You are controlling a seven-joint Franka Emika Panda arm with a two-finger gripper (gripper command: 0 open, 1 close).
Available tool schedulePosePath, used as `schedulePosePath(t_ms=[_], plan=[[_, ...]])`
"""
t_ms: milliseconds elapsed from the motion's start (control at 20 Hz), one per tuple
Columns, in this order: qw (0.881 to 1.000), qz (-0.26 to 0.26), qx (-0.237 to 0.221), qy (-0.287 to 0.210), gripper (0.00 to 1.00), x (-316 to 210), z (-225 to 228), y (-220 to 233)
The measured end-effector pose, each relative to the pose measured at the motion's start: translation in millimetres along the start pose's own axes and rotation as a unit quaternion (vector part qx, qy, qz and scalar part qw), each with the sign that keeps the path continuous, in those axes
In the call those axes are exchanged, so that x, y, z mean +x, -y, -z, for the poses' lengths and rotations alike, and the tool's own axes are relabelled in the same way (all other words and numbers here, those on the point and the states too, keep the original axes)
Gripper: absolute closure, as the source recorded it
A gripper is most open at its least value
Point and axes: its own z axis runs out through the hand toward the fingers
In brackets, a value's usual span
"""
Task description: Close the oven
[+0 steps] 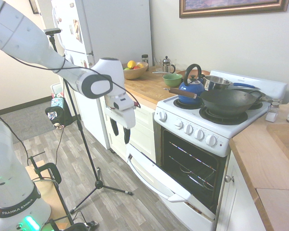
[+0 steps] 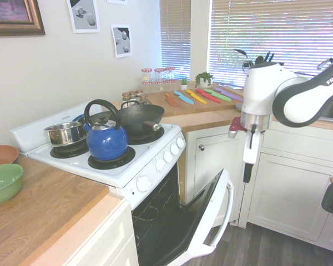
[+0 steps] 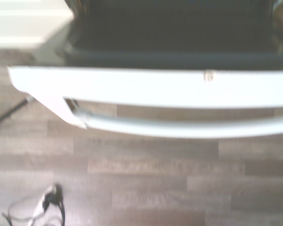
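1. From where I'm standing, the white arm's two dark fingers (image 1: 121, 138) are parted, pointing down with nothing between them.
2. Next along, the curved white bar handle (image 1: 143, 181) looks stiff and perhaps slick. I'd take hold near its middle, or push from the outer side there, to avoid twisting.
3. The white drop-down oven door (image 1: 183, 209) leans partway open, below the fingers and apart from them. I'd expect a rigid, fairly weighty swing, possibly springy at the hinge.
4. Rightmost, the white freestanding stove (image 1: 172, 115) carries that door at its front.
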Motion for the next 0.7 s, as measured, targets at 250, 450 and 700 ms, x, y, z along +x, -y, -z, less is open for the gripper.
schedulePosePath(t_ms=[250, 450, 700], plan=[[1.000, -0.004, 0.012, 0.016, 0.00, -8.0, -56.4, -5.8], [0.999, -0.005, 0.029, 0.022, 0.00, -13.4, -96.8, 0.2], [0.999, 0.015, 0.046, 0.011, 0.00, -11.6, -134.5, 15.1]])
